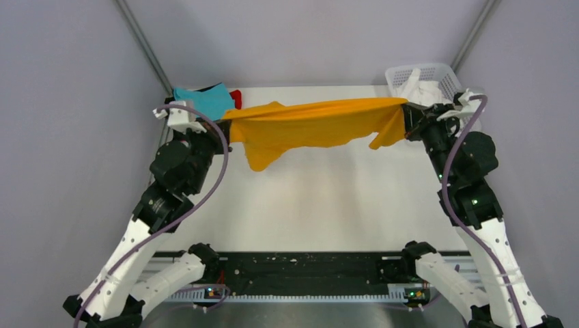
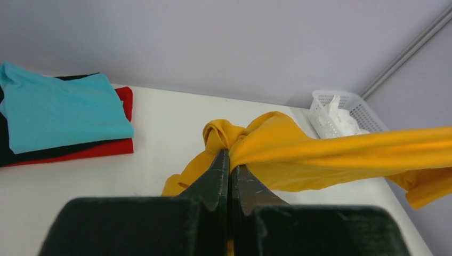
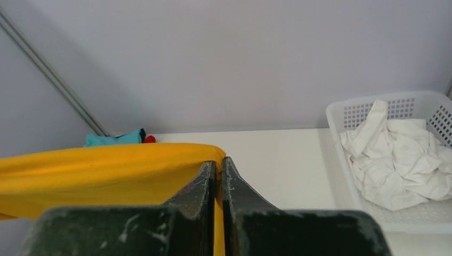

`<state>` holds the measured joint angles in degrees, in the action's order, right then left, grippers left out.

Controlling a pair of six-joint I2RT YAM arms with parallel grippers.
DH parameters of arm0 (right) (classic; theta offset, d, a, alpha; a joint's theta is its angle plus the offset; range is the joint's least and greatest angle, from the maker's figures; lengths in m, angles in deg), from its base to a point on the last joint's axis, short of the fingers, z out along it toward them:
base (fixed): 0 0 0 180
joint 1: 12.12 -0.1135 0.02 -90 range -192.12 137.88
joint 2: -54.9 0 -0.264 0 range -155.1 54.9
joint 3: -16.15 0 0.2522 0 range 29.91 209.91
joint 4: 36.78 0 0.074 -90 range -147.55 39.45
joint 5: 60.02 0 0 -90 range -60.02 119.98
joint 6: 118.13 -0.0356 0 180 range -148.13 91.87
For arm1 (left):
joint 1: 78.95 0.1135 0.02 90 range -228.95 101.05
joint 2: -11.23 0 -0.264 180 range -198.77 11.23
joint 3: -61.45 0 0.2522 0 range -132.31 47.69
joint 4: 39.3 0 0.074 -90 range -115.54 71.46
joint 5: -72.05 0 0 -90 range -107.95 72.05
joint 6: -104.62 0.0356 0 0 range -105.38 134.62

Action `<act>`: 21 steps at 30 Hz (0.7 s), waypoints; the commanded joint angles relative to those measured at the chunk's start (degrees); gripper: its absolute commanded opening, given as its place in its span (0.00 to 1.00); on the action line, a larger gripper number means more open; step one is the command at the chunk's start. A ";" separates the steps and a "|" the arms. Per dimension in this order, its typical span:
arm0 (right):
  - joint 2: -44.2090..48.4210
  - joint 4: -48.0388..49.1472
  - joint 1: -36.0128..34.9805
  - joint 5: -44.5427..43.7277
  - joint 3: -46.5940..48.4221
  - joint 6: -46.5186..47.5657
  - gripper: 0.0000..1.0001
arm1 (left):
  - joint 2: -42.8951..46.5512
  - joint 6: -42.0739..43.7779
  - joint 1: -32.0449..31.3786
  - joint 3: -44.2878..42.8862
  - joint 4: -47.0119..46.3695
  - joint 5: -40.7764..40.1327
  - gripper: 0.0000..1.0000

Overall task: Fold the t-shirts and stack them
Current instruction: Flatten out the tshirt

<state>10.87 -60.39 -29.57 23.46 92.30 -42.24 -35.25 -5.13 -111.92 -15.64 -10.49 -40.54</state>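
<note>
Holding the mustard-orange t-shirt (image 1: 307, 126) stretched in the air above the counter (image 1: 328, 198), we have both sets of jaws clenched on its cloth. Those of our right arm (image 1: 464, 171) pinch one end just beside the white basket (image 1: 440, 74). Those of our left arm (image 1: 179, 164) pinch the bunched opposite end, well apart from the basket. The shirt sags between them, one flap hanging lower. Across the counter from the basket lies a folded stack (image 2: 58, 112) of t-shirts, teal on top, black and red beneath. Crumpled white cloth (image 3: 397, 165) fills the basket.
</note>
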 commanded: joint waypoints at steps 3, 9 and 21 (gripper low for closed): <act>4.70 -0.52 0.17 0.23 3.25 -0.50 0.00 | 8.57 -1.30 0.41 2.29 -2.29 1.18 0.00; 2.81 -1.17 0.14 -2.37 1.96 -0.98 0.00 | 8.92 -0.55 0.39 5.57 -3.37 -0.66 0.00; -36.41 11.55 3.39 -9.20 -2.71 -2.36 0.27 | -21.37 -17.29 18.24 13.34 5.16 -4.77 0.82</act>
<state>-10.88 -50.75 -28.43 18.37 85.68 -43.23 -49.06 -12.45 -104.71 -1.34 -12.45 -49.06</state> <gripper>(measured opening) 0.079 0.771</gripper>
